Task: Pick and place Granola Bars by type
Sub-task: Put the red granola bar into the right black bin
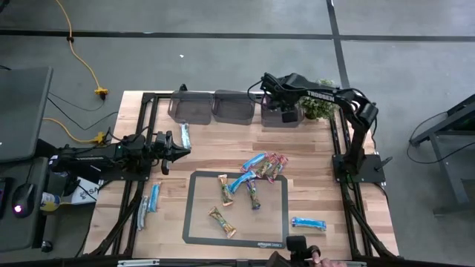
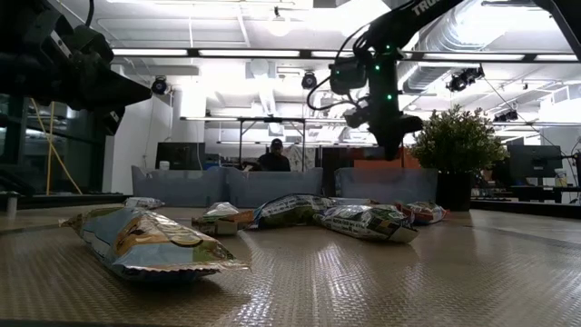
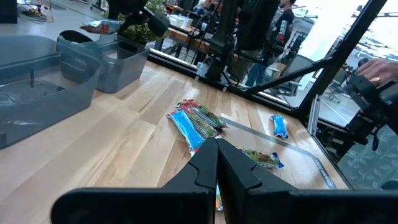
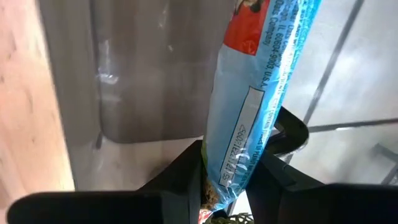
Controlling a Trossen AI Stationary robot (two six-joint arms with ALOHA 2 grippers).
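Granola bars in blue, red-pink and tan wrappers lie in a loose cluster [image 1: 256, 172] on and beside a dark mat [image 1: 194, 222]. A blue bar [image 1: 308, 223] lies to the mat's right, and pale ones [image 1: 185, 135] [image 1: 154, 196] lie at the left. My right gripper [image 1: 288, 113] hangs over the rightmost of three clear grey bins [image 1: 273, 119] at the far edge, shut on a blue-wrapped bar [image 4: 261, 81]. My left gripper [image 3: 216, 146] is shut, holds nothing, and stays level at the table's left side [image 1: 182, 150]. My right gripper pinches the blue bar near one end [image 4: 239, 155] between its two fingers. The fingers slant steeply down from above. The bar sticks out past the fingertips in line with them and hangs clear above the bin's floor.
Two more grey bins [image 1: 190, 107] [image 1: 236, 106] stand left of the one under my right gripper. A potted plant [image 1: 319, 109] stands at the far right corner. A person sits in the room beyond the table [image 2: 272, 159]. Bare wood lies between the bins and the mat.
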